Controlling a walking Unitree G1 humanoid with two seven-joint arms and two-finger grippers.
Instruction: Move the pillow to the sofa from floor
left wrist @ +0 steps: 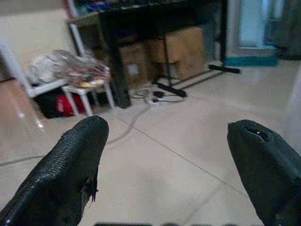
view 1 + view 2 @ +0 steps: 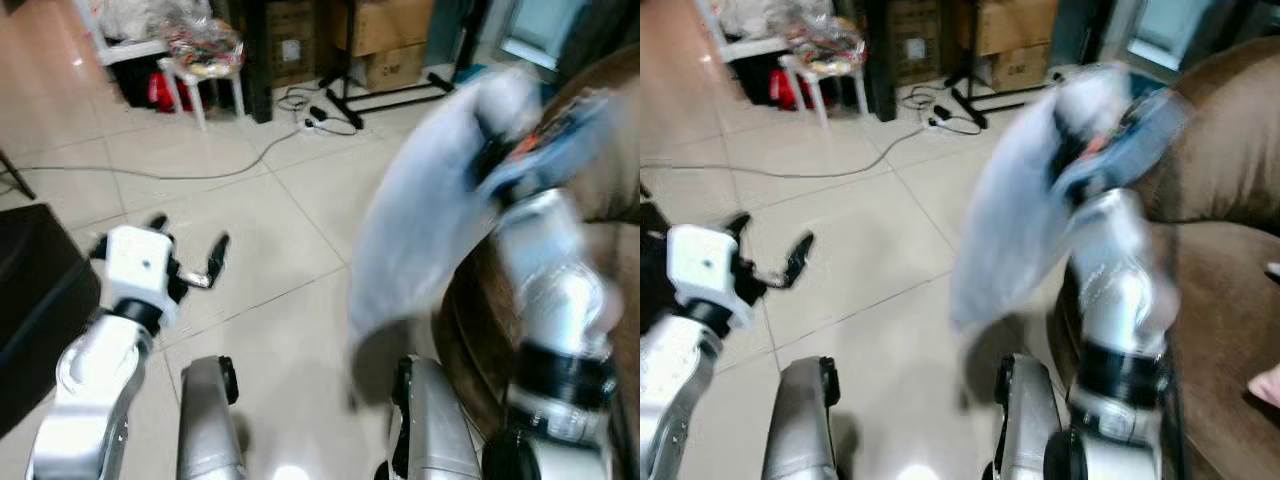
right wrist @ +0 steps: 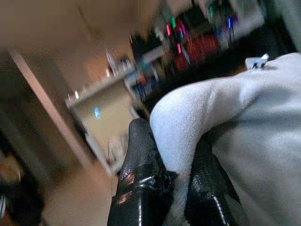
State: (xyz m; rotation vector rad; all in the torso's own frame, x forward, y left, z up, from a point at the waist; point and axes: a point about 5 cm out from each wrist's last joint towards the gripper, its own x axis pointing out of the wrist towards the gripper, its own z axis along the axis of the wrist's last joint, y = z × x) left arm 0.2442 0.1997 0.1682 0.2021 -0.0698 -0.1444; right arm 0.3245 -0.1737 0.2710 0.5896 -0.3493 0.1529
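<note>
The right gripper [image 3: 164, 188] held the pillow [image 2: 430, 200] up in the air, clear of the floor [image 2: 250, 220], its two black fingers [image 3: 138, 179] pinched on a fold of the pale grey fabric. In the head views the pillow was blurred; it hung from the raised right arm, just beside the sofa [image 2: 1230, 250] and in front of its brown arm, its lower corner dangling over the tiles near the sofa's base. No part of it could be seen resting on the seat cushion.

The left gripper [image 2: 190, 262] hovered high over the floor, well apart from the sofa and the pillow. Its fingers [image 1: 70, 174] were spread wide with nothing between them, only bare tile beyond.

Farther from the sofa, across the floor, a white stool [image 2: 200, 85] carried a crinkled bag [image 2: 205, 40] of colourful things, with something red [image 2: 160, 92] on the floor beside it. A cable [image 2: 180, 172] trailed over the tiles from that side toward a power strip [image 2: 318, 120] near the foot of a black stand [image 2: 350, 90]. Cardboard boxes [image 2: 385, 40] stood against the far wall, nearer the sofa than the stool was. A dark object [image 2: 35, 300] sat at the edge of the view on the side opposite the sofa, just beside the left arm.
</note>
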